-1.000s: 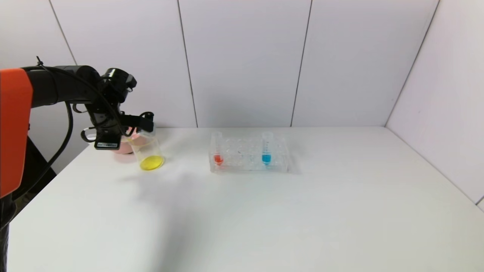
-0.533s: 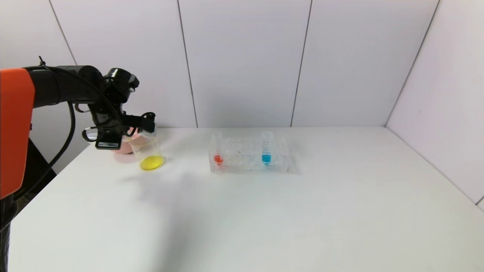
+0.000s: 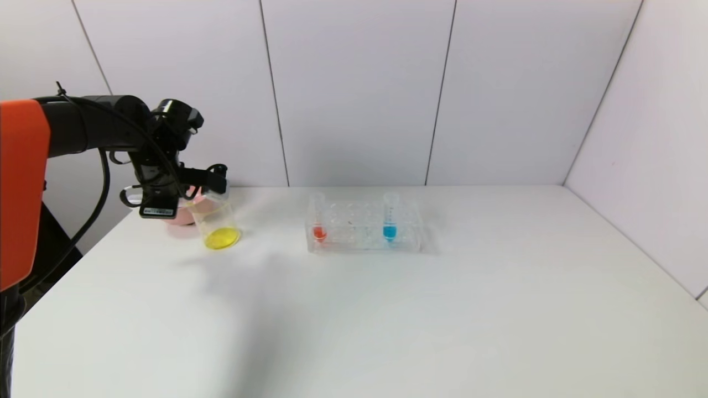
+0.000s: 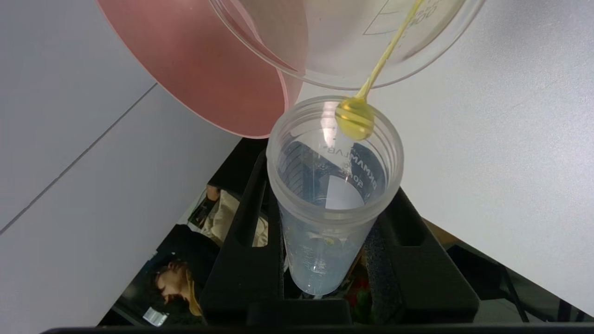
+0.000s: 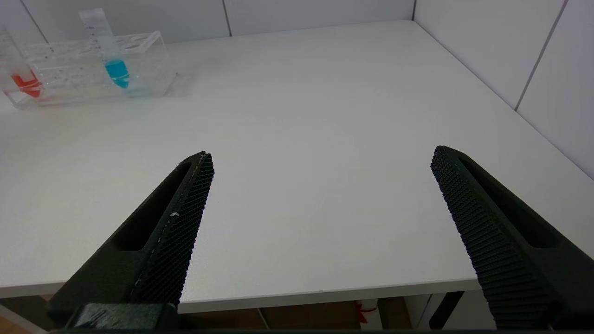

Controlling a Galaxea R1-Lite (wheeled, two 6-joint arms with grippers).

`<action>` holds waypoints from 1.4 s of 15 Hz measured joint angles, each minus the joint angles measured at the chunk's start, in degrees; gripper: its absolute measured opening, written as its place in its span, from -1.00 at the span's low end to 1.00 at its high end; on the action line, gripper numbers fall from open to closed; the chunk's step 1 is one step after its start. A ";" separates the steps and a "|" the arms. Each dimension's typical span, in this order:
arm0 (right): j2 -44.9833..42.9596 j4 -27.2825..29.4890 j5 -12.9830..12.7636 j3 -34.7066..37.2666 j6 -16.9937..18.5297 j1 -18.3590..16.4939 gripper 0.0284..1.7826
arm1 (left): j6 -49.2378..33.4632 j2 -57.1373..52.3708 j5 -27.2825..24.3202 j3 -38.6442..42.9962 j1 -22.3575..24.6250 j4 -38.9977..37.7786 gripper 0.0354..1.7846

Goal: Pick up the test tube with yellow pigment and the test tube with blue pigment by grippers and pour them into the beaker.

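Note:
My left gripper (image 3: 214, 180) is shut on the test tube with yellow pigment (image 4: 332, 185) and holds it tipped mouth-down over the beaker (image 3: 217, 220). The tube is nearly drained. A yellow drop (image 4: 355, 118) hangs at its lip, and a thin yellow thread runs from it into the beaker (image 4: 325, 46). Yellow liquid (image 3: 222, 238) pools in the beaker's bottom. The test tube with blue pigment (image 3: 390, 218) stands upright in the clear rack (image 3: 362, 228), also in the right wrist view (image 5: 109, 51). My right gripper (image 5: 321, 153) hangs open above the table's front edge, holding nothing.
A pink bowl (image 3: 180, 213) sits just behind the beaker, close to the left gripper (image 4: 327, 204). A tube of red-orange liquid (image 3: 318, 220) stands at the rack's left end. White walls close in the table at the back and right.
The left gripper has barely moved over the beaker. The rack and its tubes have not moved.

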 joint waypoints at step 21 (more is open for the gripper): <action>0.00 -0.02 -0.02 0.00 0.00 0.00 0.92 | -8.62 -1.51 -5.23 0.22 -0.55 -1.72 -0.46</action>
